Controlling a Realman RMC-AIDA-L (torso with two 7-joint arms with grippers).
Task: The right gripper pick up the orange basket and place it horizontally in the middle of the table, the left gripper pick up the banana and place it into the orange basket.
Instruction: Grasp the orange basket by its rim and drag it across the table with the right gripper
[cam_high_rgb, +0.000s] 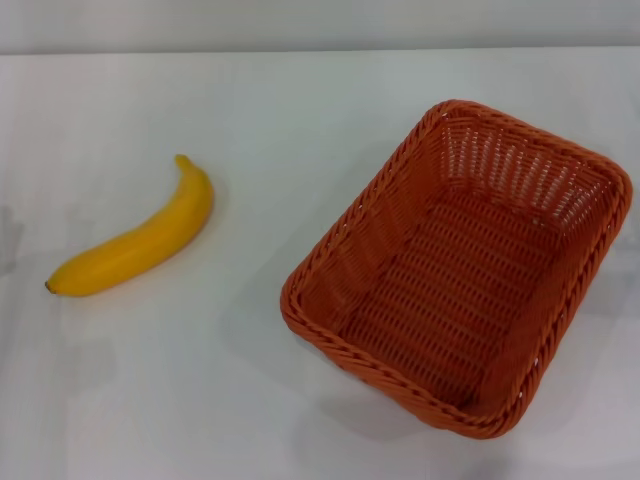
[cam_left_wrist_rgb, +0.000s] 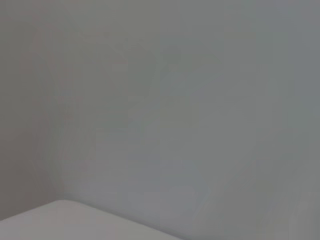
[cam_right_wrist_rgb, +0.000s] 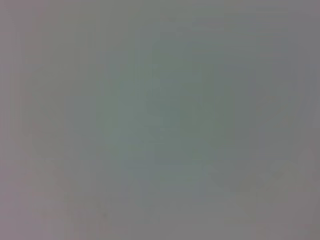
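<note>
- The orange basket (cam_high_rgb: 455, 270) sat on the white bench (cam_high_rgb: 300, 130), open side up, and it served as the landmark here.
- It lay at a slant, one short end toward the far edge of the bench and the other toward the near edge.
- Its inside was bare: woven floor and walls, a braided rim all round.
- The banana (cam_high_rgb: 135, 243) lay flat on the bench well apart from the basket, out on the basket's left, touching nothing.
- The banana's dark tip pointed away from the basket and toward the near side; its stem end curved up toward the far side.
- Neither the left hand nor the right hand showed in the head view, so whether either was released or clenched could not be told.
- The left wrist view gave only a grey surface and a pale corner (cam_left_wrist_rgb: 60, 217), too vague to name.
- The right wrist view was plain grey, nothing to make out.
</note>
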